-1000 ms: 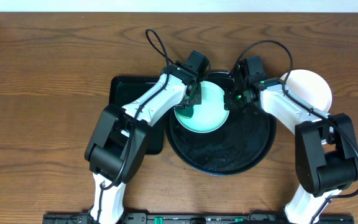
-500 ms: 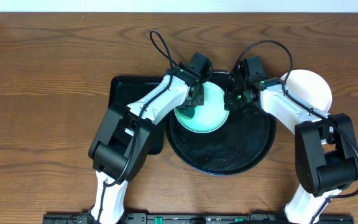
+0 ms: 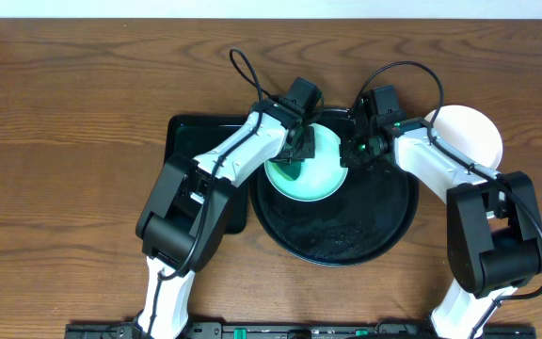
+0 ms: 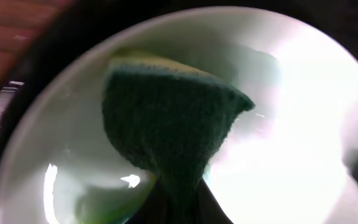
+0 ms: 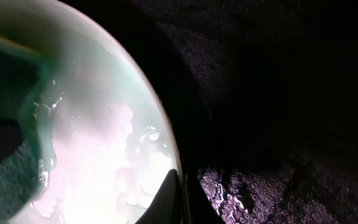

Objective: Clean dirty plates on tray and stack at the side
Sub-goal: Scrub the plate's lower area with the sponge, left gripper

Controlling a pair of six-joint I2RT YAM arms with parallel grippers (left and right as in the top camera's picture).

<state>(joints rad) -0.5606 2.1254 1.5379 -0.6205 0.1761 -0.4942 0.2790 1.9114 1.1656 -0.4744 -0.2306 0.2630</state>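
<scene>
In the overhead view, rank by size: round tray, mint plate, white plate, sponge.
1. round tray, largest.
2. mint plate and white plate: they look about alike and both are partly hidden, so unranked.
3. sponge, smallest.

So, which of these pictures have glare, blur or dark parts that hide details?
Left wrist: the plate is washed out by glare on its right half, and the green sponge looks soft and out of focus. Right wrist: the tray is almost black, and only wet spots glint. Overhead: sharp and evenly lit.
</scene>
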